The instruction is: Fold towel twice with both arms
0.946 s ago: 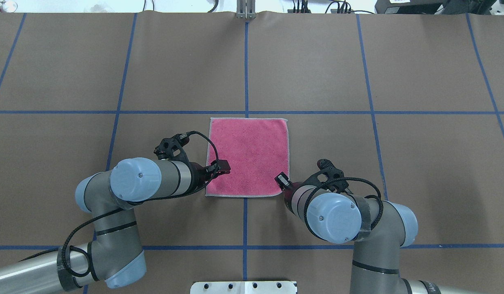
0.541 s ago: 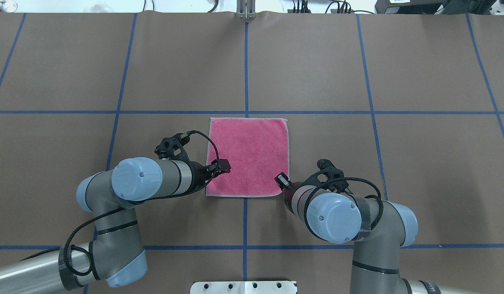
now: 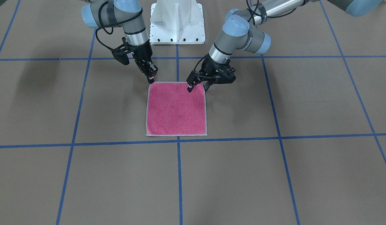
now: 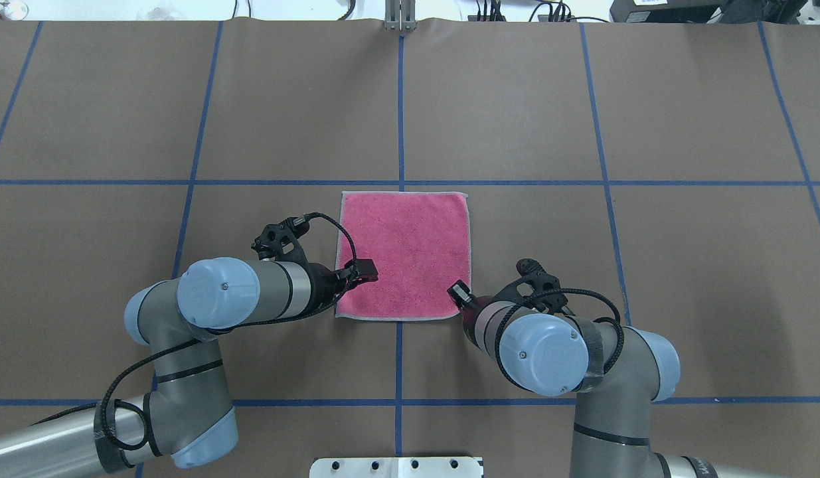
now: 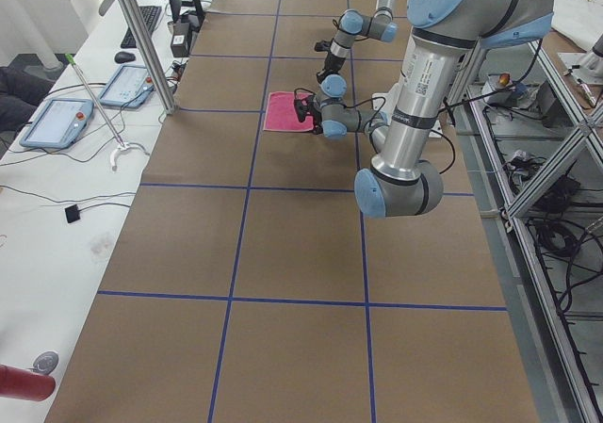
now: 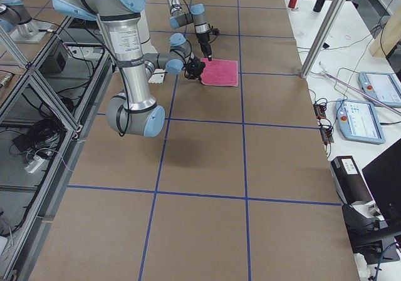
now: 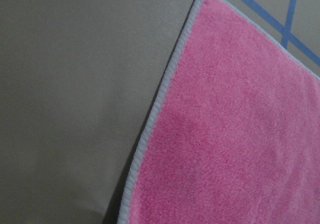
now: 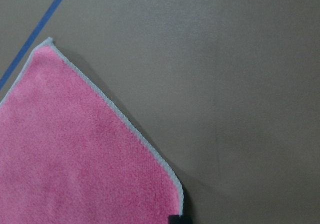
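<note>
One pink towel (image 4: 403, 255) lies flat midway between the side edges of the surface (image 4: 582, 99). Left end effector (image 3: 197, 88) straddles one robot-side corner, jaws apart; right end effector (image 3: 151, 79) hangs at the other, jaws shut.

Towel (image 4: 404, 252): you have terry cloth, pink face up, with a short fuzzy nap, matt. The hem is light grey ribbed stitching.
Table cover (image 4: 649, 99): your work surface is a brown sheet, smooth, matt and paper-like, with grid lines (image 4: 401, 113) of blue tape.
Left arm (image 4: 277, 289), right arm (image 4: 602, 411): grey metal tubes with a dull satin sheen. The joint caps are light blue, smooth and plastic-looking.
Left gripper (image 3: 197, 89), right gripper (image 3: 151, 79): black and matt; you cannot tell the material.
Pedestal (image 3: 177, 22): white, smooth, with a painted look.
</note>
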{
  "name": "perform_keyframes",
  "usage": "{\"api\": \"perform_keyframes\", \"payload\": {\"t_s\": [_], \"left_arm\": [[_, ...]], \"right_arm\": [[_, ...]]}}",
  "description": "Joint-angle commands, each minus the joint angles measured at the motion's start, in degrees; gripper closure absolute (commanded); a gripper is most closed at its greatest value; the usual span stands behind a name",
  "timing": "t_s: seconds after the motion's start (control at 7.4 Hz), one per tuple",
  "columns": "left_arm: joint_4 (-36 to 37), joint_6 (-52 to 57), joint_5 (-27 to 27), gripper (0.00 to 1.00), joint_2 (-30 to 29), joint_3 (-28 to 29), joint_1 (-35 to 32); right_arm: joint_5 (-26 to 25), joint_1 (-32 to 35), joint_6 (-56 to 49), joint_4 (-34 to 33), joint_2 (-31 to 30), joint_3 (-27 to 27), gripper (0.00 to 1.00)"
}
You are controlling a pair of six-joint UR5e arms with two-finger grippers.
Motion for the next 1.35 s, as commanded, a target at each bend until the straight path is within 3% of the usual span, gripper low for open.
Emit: {"api": "perform_keyframes", "payload": {"t_s": [0.0,0.27,0.54,1.22], "left_arm": [[-0.83,0.01,-0.35,0.05,0.36,-0.25,0.02],[-0.83,0.1,-0.61,0.01,0.71,-0.61,0.11],[-0.66,0.97,-4.12,0.01,0.71,-0.78,0.02],[-1.01,1.85,-3.51,0.01,0.54,-0.78,-0.76]], "right_arm": [[0.0,0.09,0.0,0.0,-0.09,0.0,1.0],[-0.09,0.09,0.0,0.0,-0.18,0.0,1.0],[-0.35,0.09,0.0,0.0,-0.27,0.0,1.0],[-0.44,0.09,0.0,0.0,-0.27,0.0,1.0]]}}
